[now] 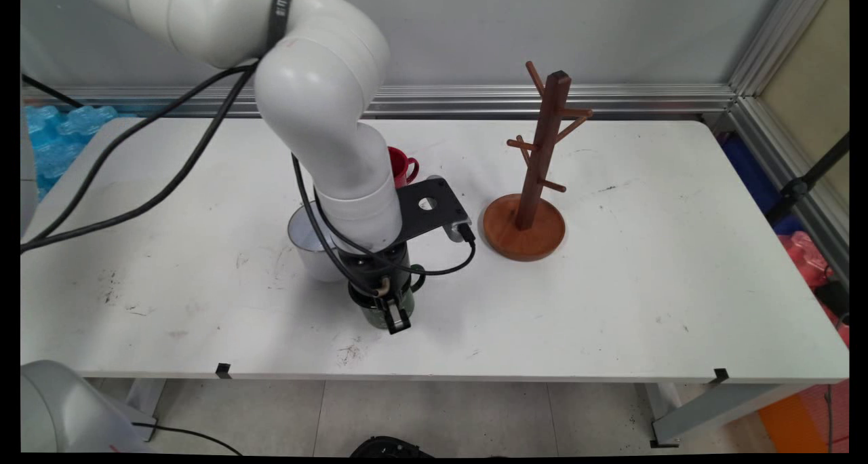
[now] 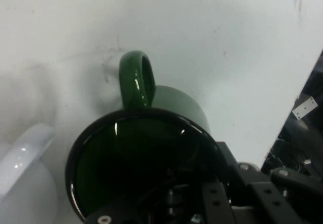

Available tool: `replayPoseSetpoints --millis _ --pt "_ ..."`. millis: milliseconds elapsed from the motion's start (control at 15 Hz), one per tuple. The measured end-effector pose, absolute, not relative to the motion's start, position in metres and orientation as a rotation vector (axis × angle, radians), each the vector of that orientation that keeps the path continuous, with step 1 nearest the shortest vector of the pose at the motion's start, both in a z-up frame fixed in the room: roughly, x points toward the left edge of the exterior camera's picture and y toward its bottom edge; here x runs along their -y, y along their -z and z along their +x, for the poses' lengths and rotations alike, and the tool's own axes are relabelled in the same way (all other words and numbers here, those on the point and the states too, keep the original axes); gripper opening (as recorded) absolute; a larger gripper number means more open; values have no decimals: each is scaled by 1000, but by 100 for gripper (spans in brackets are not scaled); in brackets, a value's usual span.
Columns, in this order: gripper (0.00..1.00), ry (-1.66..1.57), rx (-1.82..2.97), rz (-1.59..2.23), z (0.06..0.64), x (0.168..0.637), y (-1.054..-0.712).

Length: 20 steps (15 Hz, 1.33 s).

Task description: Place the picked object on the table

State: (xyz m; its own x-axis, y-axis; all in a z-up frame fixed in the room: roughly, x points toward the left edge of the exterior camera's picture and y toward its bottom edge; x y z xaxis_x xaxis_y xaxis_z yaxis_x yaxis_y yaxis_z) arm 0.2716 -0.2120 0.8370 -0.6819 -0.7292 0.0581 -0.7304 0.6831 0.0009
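Hand view showed the end effector (image 2: 202, 204) right down at the rim of a green mug (image 2: 141, 158), one finger (image 2: 252, 193) outside the wall. I could not tell if it was gripping. The mug stood upright on the white surface (image 1: 610, 281), near its front edge. A white mug (image 1: 308, 243) stood just beside it. A red mug (image 1: 401, 167) was behind the arm. A wooden mug tree (image 1: 532, 179) stood to the right, apart.

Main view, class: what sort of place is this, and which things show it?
Probably a robotics lab test bench: a bare scuffed white table, aluminium-framed wall panels, and the gripper down at a green mug near a wooden mug tree.
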Motion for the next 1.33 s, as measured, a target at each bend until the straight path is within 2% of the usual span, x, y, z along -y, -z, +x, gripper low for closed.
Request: replayPoseSetpoints --millis 933,1000,1333 --pt "0 -41 2836 1243 266 218 -822" --pt "100 -42 2837 1241 266 218 -822" --pt "100 -51 2830 1238 265 220 -821"
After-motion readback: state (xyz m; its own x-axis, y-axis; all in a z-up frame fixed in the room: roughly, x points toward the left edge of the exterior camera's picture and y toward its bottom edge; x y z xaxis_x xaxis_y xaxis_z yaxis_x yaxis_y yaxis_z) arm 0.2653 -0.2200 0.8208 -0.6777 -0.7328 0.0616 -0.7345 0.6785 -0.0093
